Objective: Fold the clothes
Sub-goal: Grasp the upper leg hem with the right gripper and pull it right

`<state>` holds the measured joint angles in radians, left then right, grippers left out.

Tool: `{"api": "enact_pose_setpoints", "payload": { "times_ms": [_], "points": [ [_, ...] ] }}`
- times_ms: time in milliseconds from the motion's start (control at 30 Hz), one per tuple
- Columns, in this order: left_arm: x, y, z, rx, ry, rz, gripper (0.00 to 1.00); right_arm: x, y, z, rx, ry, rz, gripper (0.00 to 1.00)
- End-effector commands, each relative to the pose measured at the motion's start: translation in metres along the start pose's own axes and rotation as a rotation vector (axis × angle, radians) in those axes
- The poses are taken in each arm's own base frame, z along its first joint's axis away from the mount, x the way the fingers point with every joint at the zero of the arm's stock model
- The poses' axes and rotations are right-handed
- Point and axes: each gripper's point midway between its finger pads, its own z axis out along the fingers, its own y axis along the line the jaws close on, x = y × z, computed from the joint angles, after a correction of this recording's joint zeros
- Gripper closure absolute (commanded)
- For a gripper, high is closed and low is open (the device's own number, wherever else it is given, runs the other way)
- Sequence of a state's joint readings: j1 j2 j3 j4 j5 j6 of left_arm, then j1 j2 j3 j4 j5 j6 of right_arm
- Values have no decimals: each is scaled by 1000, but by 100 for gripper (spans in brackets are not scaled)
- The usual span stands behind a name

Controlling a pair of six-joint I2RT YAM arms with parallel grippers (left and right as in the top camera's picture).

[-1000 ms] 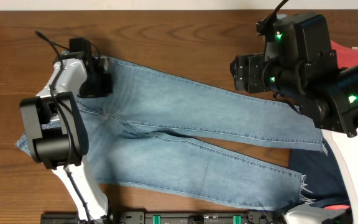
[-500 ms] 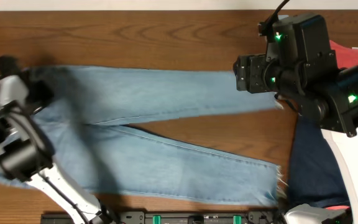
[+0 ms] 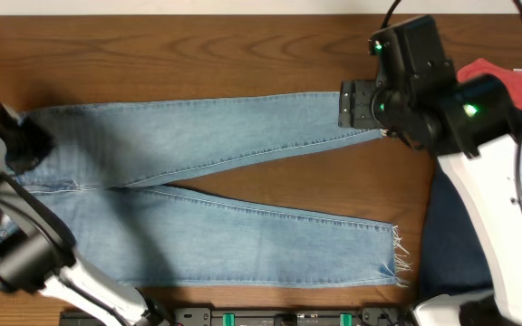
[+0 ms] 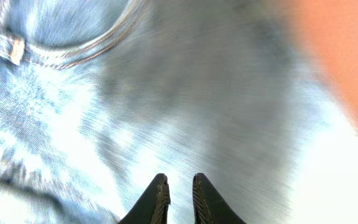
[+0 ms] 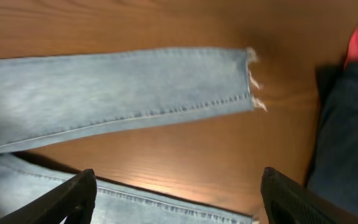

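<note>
Even light; left wrist motion-blurred.

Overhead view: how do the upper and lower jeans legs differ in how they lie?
The upper leg lies nearly level across the table; the lower leg slants toward the near edge. The lower leg reaches farther right than the upper leg. Both legs of the jeans lie flat, light blue, with frayed hems.

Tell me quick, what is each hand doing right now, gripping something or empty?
Left hand: opening, holding nothing.
Right hand: open, holding nothing.
</note>
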<state>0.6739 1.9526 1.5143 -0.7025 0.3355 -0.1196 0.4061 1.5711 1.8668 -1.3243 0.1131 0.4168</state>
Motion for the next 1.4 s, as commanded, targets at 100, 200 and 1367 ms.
{"api": "enact_pose_setpoints", "payload": {
  "times_ms": [100, 200, 1367],
  "points": [
    [8, -74, -109, 92, -164, 159, 69, 3, -38, 56, 101, 134, 170, 18],
    [28, -92, -145, 115, -186, 199, 62, 1, -56, 84, 127, 185, 208, 20],
    [147, -101, -224, 123, -52, 255, 42, 34, -91, 331, -276, 418, 36, 78]
  ]
}}
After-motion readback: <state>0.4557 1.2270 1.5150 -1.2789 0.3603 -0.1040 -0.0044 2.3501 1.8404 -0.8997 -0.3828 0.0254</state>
